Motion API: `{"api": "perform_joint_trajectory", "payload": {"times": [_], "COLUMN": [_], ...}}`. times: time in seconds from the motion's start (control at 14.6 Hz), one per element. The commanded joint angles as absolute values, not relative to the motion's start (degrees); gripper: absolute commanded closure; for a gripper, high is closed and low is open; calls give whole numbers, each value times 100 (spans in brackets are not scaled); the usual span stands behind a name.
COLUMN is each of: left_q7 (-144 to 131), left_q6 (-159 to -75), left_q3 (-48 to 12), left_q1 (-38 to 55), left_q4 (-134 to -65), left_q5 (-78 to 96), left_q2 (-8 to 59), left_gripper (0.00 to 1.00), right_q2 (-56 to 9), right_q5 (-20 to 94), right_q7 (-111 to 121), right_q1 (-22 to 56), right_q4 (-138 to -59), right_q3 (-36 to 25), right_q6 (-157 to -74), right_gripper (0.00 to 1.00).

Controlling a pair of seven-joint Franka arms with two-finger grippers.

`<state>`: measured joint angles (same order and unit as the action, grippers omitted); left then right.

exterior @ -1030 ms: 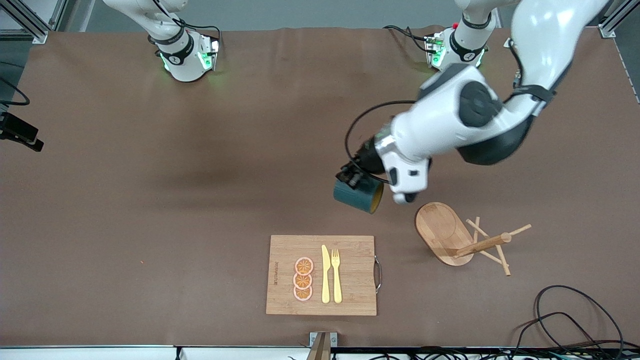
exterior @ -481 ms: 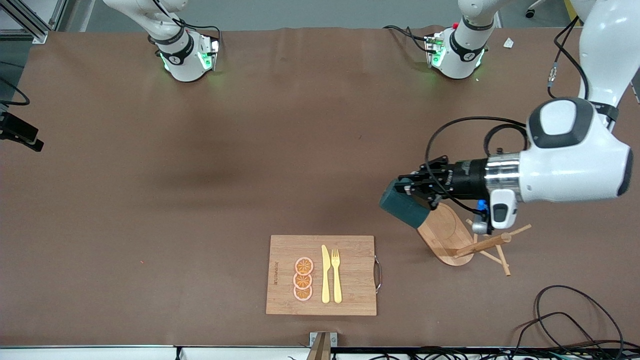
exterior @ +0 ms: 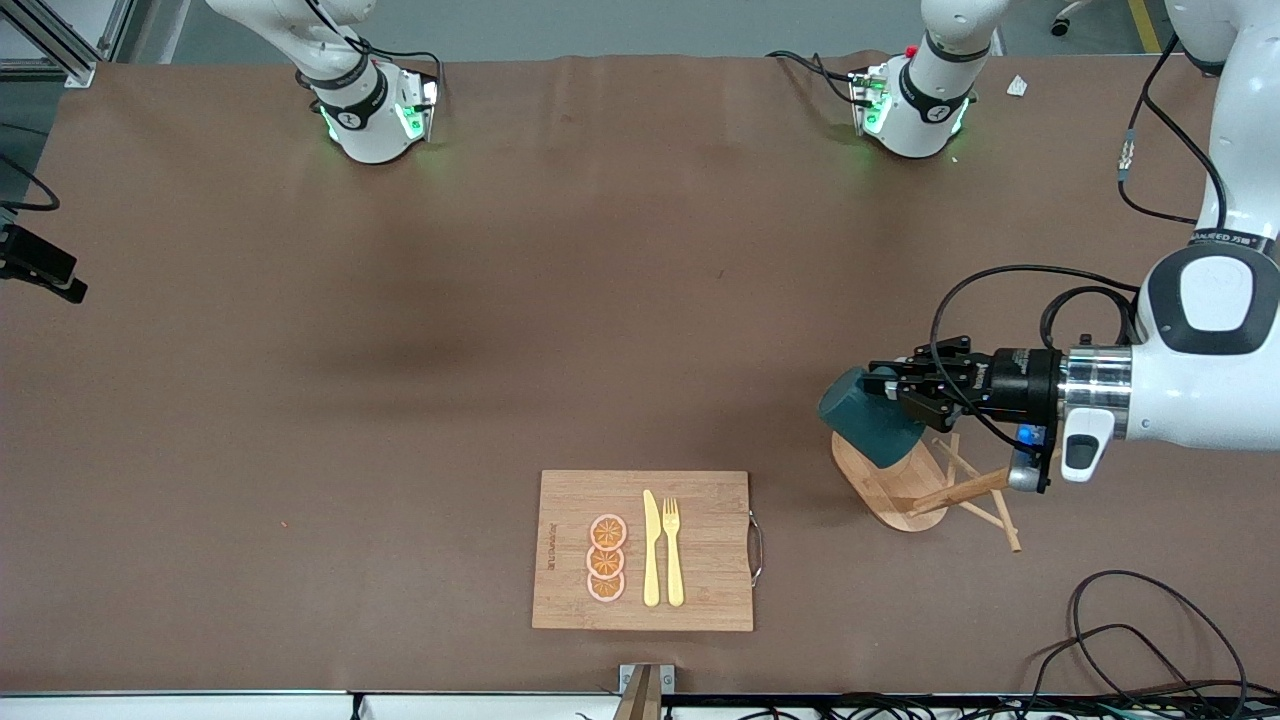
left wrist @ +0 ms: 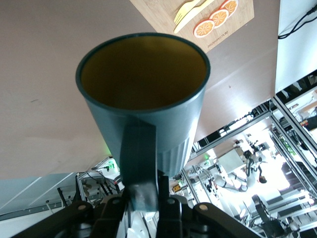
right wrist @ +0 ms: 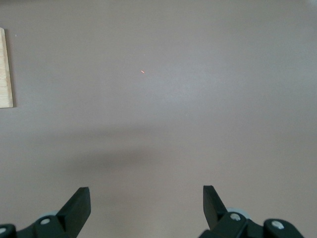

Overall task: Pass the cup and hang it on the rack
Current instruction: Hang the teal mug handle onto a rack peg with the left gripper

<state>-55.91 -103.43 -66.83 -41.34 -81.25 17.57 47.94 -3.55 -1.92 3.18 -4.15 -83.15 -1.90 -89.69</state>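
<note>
The left gripper (exterior: pixel 893 386) clamps the cup (exterior: pixel 866 416) by its handle, holding it tipped over the rack (exterior: pixel 880 490). It looks rigid, glazed, breakable; the handle is the sensible hold. The right gripper (right wrist: pixel 146 206) waits, jaws wide, holding nothing.

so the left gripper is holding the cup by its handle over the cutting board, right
Not quite. The left gripper does hold the cup by its handle, but over the rack, not the cutting board. The front view shows this.
</note>
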Motion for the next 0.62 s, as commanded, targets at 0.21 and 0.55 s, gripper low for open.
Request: {"api": "perform_joint_trajectory", "payload": {"times": [0.21, 0.55], "left_q7": [-4406, -3534], "left_q6": [-9993, -9774], "left_q3": [-6232, -5714], "left_q1": [-4377, -4386], "left_q4": [-8218, -8209], "left_q5": [2092, 2285], "left_q2": [4772, 4772], "left_gripper": [100, 100], "right_q2": [-229, -229], "right_q5": [-149, -149], "right_q7": [536, 536], "right_q1": [-457, -457], "right_q4": [-8411, -8411], "right_q3": [-167, -167], "right_q6": [-8965, -8965], "right_gripper": [0, 0]}}
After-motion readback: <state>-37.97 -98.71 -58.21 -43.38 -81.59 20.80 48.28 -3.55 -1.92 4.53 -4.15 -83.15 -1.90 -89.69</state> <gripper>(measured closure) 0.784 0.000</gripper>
